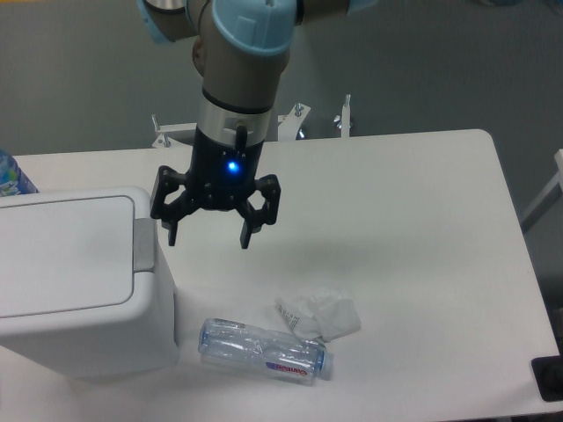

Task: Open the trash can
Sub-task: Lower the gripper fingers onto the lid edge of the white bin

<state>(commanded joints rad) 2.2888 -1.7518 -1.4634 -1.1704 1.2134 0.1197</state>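
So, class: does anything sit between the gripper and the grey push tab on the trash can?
Nothing visible does. The open gripper hangs just right of the trash can, close to its grey push tab. The crushed bottle and crumpled wrapper lie nearer the camera, out of the way.

- Trash can (75, 281): left side cut off by the frame edge.
- Arm (242, 35): upper part cut off at the top edge.
- Blue object (10, 176): mostly out of frame at left; identity unclear.
- Bottle (262, 350) label: print too small to read.
- Dark item (550, 378): clipped at the right edge; unidentifiable.
- Desk (422, 264): near edge cropped.
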